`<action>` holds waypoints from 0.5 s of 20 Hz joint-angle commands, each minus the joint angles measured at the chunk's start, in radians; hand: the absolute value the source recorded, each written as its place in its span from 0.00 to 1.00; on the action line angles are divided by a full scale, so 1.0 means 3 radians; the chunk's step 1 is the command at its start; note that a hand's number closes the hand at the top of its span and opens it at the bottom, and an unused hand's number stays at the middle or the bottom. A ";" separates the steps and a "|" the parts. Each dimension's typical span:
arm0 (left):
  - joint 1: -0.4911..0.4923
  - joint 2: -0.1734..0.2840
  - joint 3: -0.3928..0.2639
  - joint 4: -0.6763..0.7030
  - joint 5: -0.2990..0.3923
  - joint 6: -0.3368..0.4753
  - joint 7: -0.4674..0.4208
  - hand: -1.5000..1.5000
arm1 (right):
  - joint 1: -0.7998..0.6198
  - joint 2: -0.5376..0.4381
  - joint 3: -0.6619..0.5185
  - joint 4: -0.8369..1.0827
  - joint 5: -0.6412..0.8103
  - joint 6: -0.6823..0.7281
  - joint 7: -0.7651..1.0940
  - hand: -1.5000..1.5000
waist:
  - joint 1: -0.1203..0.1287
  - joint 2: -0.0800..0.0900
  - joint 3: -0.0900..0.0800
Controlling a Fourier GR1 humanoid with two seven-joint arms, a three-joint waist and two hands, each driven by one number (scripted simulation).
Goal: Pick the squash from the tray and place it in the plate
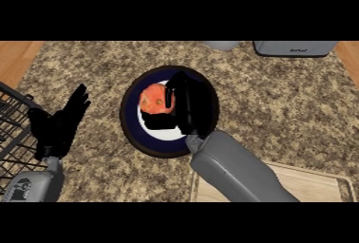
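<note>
- Head view: the squash (155, 99), orange-red, lies on the dark plate (133, 128) in the middle of the speckled counter (280, 104).
- The right hand (188, 107) is over the plate, fingers curled around the right side of the squash.
- The left hand (61, 124) rests at the left, fingers straight and a little spread, beside a black wire rack (14, 128).
- A wooden tray (308, 185) lies near, at the right.
</note>
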 commanded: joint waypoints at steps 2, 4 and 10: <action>-0.0092 -0.0014 0.0051 0.0132 -0.0004 -0.0027 -0.0045 0.50 | -0.0006 -0.0063 -0.0216 0.0622 -0.0419 0.0218 -0.0652 1.00 | -0.0006 0.0016 0.0001; -0.0157 -0.0055 0.0010 0.0144 -0.0076 0.0034 0.0015 0.50 | -0.0168 0.0002 -0.0314 0.0729 -0.0656 0.0465 -0.0717 1.00 | -0.0004 0.0012 0.0001; -0.0085 0.0028 0.0167 0.0238 0.0013 -0.0117 -0.0174 0.50 | 0.0065 0.0003 -0.0472 0.0879 -0.1199 0.0704 -0.1420 0.00 | -0.0020 0.0002 0.0001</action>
